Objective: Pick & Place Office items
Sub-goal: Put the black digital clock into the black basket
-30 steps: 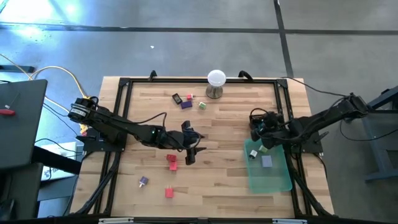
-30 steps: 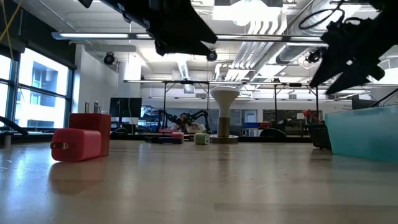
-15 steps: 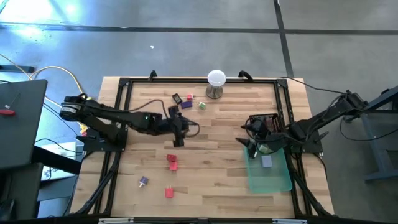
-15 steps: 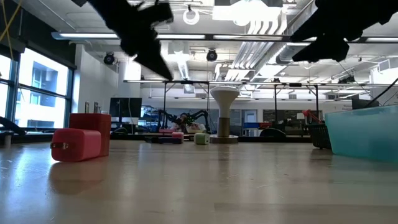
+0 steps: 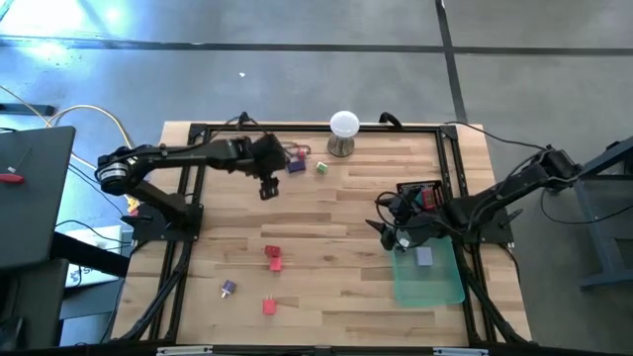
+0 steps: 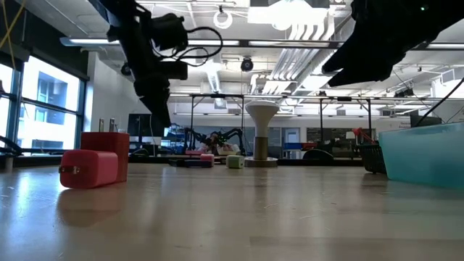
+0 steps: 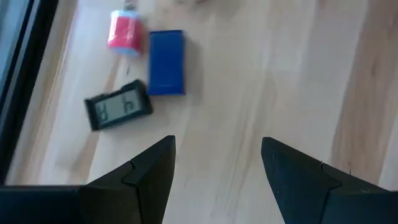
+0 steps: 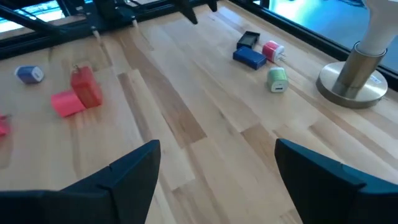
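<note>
Robotics lab: ceiling ducts [image 6: 304, 61], test rigs [image 6: 217, 138]

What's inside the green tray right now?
The green tray holds a grey blocky piece and a small white one, seen from above. The right tool hangs open over the tray's far corner and covers that part, so anything under it cannot be seen.

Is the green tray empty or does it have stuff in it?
Not empty. The high view shows a grey piece lying inside the green tray; a small white piece shows there too.
</note>
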